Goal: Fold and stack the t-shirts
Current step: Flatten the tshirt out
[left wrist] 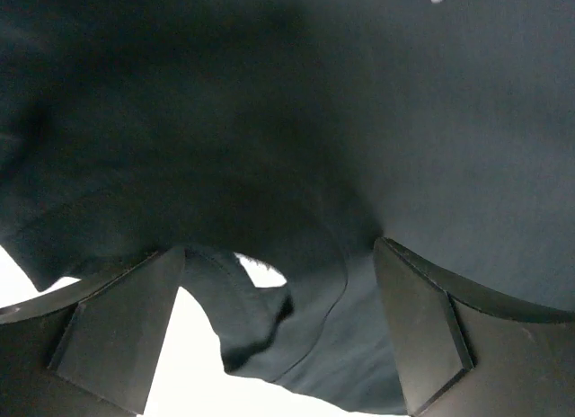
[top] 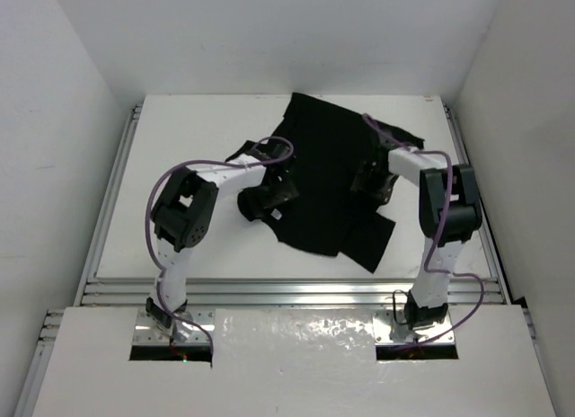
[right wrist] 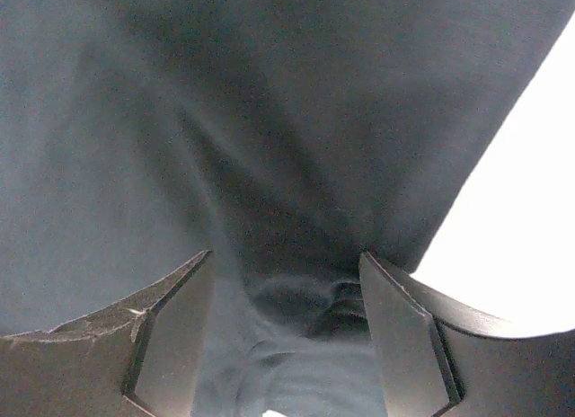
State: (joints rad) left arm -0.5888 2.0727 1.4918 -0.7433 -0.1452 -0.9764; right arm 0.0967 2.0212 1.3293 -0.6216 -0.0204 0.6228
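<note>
Shirt (top: 323, 165): one black tee on the surface (top: 180, 138), centre to right, reaching up to the far edge. Not flat. The outline is ragged. A flap (top: 373, 246) sticks out at the near right corner, and another bit pokes out on the left, near my left jaws. No clean fold line, no square packet, no stack.

Left jaws: at the shirt's left edge, low over it. In the wrist view the fingers (left wrist: 117, 332) are wide apart. A rumpled hem edge (left wrist: 260, 318) lies loose between them, with white surface showing under it. Nothing gripped.

Right jaws: over the right half of the shirt, inside its edge. In the wrist view the fingers (right wrist: 171, 336) are apart, narrower than the left pair. A bunch of cloth sits in the gap and creases run up from it. The fingers do not look pressed onto it, though the bunch hides their inner faces lower down.

Progress, my read: early. The shirt is out on the surface and I have jaws at each side of it. Nothing else counts as done. Left to do:
- get a hold on both sides
- spread it flat
- fold in the sleeves and body
- set the packet down square

Only one garment is in view, so there is nothing yet to stack it on.
</note>
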